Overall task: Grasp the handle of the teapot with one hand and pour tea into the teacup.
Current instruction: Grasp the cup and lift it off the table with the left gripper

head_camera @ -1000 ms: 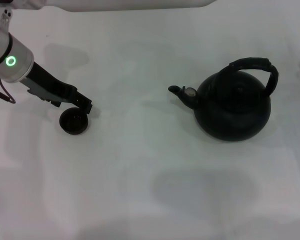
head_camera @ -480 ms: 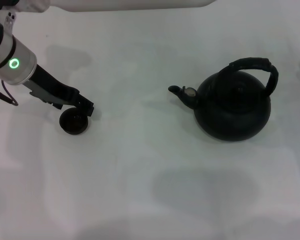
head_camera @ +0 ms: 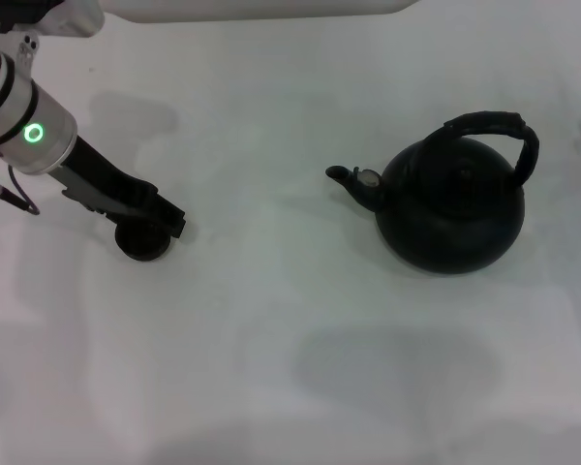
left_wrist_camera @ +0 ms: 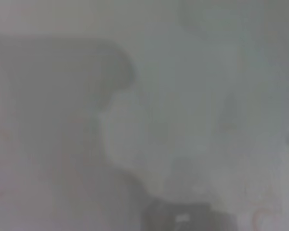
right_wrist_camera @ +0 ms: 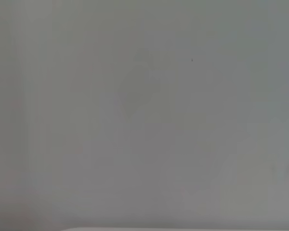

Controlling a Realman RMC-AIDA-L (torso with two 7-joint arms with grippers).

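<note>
White counter [head_camera: 290, 368], left claw [head_camera: 165, 221] at the teacup [head_camera: 141, 242], teapot [head_camera: 452, 205] waiting untouched.

The pale counter carries just two dark things, set well apart: the small teacup on the robot's left and the large round teapot on its right, upright, its spout [head_camera: 351, 181] turned toward the cup, which suits a pour in that direction. The left claw reaches down over the teacup and hides its upper rim; its fingers are spread, not closed on the cup. It seems placed to steady or reposition the cup. The arched handle [head_camera: 504, 136] stands free above the pot with nothing near it, and the right claw shows in no view, so the grasp is not yet begun.
</note>
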